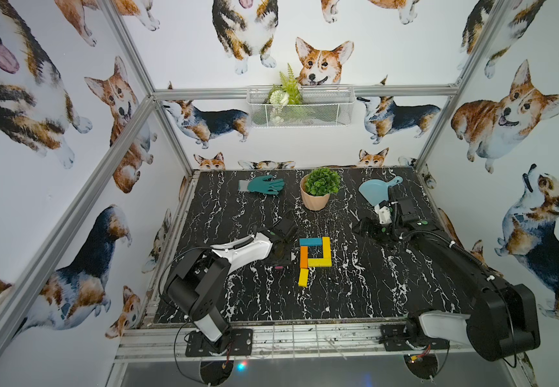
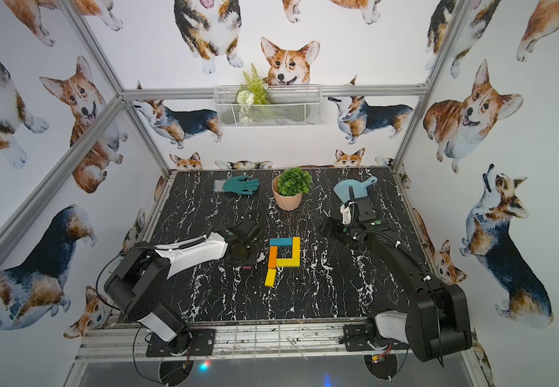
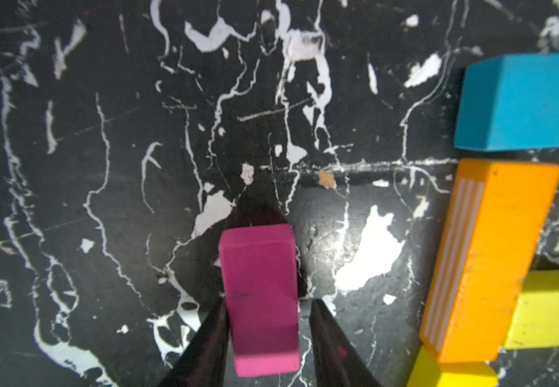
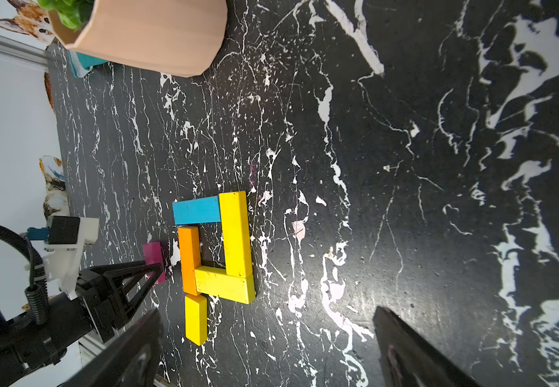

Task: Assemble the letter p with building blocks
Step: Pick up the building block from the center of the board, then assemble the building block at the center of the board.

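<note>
Black, white-veined table [image 1: 372, 288] carries the unfinished letter p [image 2: 287, 262] near its middle. A teal block [image 1: 310, 241] runs across the top, a yellow side block [image 1: 326, 248] goes down the right of the loop, and a yellow bottom block [image 1: 320, 262] closes the loop. An orange block [image 1: 304, 257] forms the upper stem. A third yellow block [image 1: 303, 277] lies just below the orange one, slightly slanted and touching its lower end. The pink block [image 3: 259, 295] is down at the table just left of the orange one and apart from it, between the fingers of the left gripper [image 3: 268, 301]. One finger touches it and a thin sliver shows at the other, so I cannot tell whether the grip has closed. The right gripper [image 4: 267, 311] hangs well to the right of the letter, its jaws wide apart with nothing between them.
</note>
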